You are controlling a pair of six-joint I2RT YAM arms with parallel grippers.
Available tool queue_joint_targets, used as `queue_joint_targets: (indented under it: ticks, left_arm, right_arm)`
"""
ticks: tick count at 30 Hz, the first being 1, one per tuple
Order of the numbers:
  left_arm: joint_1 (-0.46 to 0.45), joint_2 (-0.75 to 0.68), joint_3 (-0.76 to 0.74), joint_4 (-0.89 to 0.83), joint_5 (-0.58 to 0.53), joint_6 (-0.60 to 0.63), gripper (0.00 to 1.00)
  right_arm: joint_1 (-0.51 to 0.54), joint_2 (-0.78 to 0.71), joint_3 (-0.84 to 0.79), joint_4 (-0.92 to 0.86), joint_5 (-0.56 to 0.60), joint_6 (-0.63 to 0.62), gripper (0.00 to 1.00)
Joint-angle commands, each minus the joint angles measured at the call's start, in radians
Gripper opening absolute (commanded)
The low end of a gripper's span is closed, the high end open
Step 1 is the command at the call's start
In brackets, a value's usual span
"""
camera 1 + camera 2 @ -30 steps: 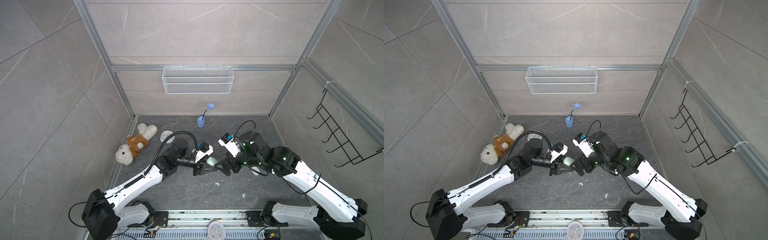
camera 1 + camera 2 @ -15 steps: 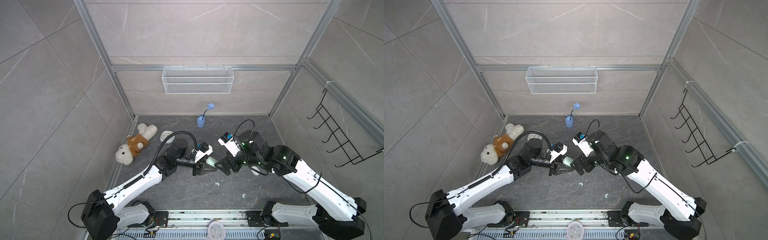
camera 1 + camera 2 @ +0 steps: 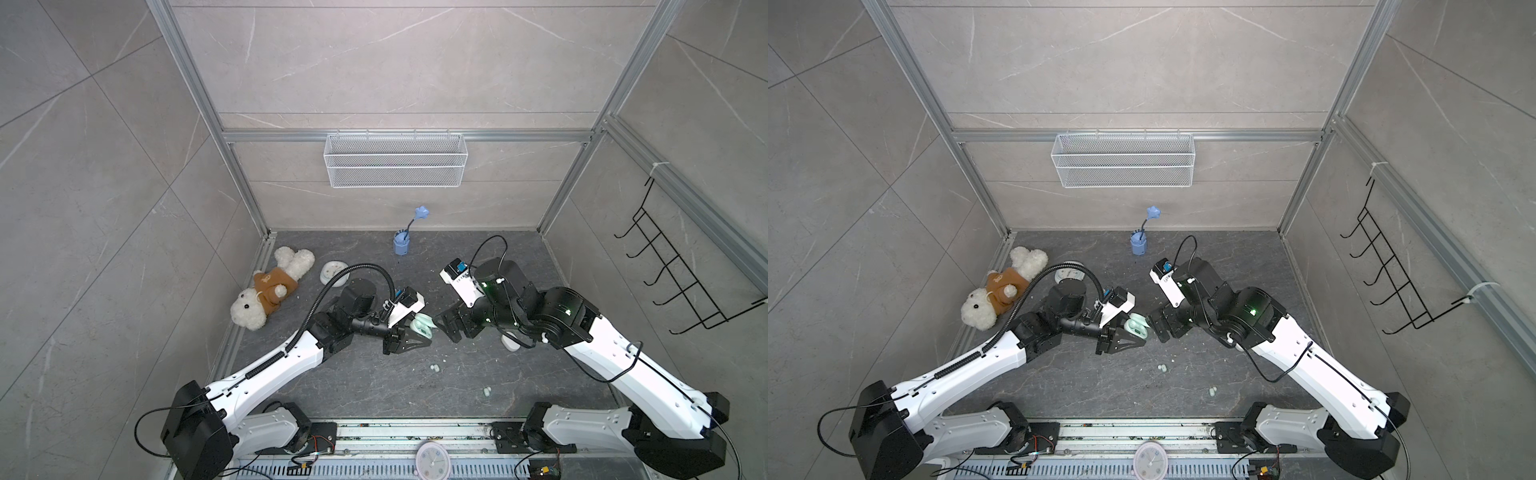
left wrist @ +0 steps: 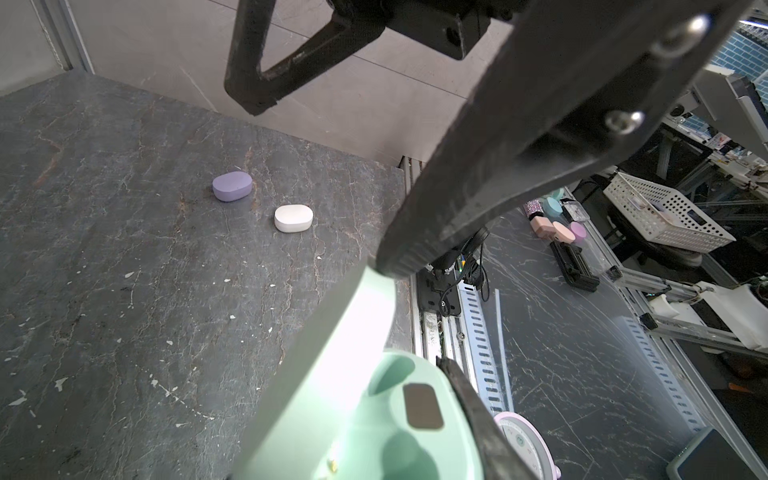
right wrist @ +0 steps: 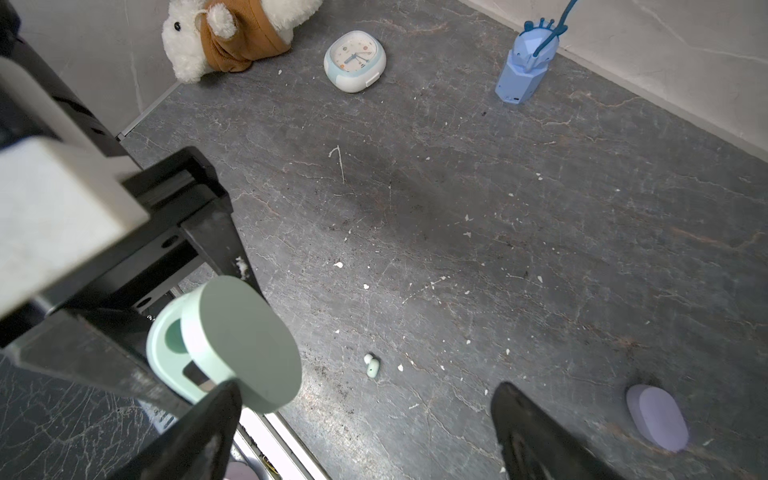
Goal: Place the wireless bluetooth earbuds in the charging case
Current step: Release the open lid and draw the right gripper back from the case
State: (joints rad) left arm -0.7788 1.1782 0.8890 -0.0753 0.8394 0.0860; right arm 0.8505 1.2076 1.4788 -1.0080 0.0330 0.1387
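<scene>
A mint green charging case (image 3: 423, 324) (image 3: 1138, 328) hangs above the floor with its lid open, and my left gripper (image 3: 419, 331) is shut on its body. The left wrist view shows its two empty wells (image 4: 390, 415). My right gripper (image 3: 445, 329) (image 5: 365, 436) stands open right beside the case, one finger (image 5: 199, 432) against the raised lid (image 5: 245, 340). Two mint earbuds lie on the dark floor in both top views: one (image 3: 434, 368) (image 3: 1162, 368) (image 5: 372, 365) below the grippers, another (image 3: 486, 390) (image 3: 1212, 390) nearer the front.
A lavender case (image 4: 232, 186) (image 5: 656, 417) and a white case (image 4: 293, 218) lie shut on the floor under the right arm. At the back stand a plush dog (image 3: 270, 291), a small clock (image 5: 354, 62) and a blue holder (image 3: 401, 243). White crumbs dot the floor.
The right gripper has crept slightly toward the back. The left arm and the case have stayed where they were.
</scene>
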Motion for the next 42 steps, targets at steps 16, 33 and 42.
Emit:
queue_joint_targets:
  ticks: [16,33,42]
  left_arm:
    - [-0.030,-0.068,0.025,0.110,0.060,-0.007,0.07]
    - [-0.029,-0.065,0.034,0.117,0.052,-0.012,0.06]
    - [-0.030,-0.057,0.042,0.108,0.049,-0.007,0.06]
  right_arm:
    - [-0.008,-0.033,0.024,0.032,-0.130,0.039,0.99]
    - [-0.007,-0.040,-0.039,0.043,-0.299,-0.020,0.98]
    - [0.024,-0.016,-0.032,0.035,-0.304,-0.035,0.98]
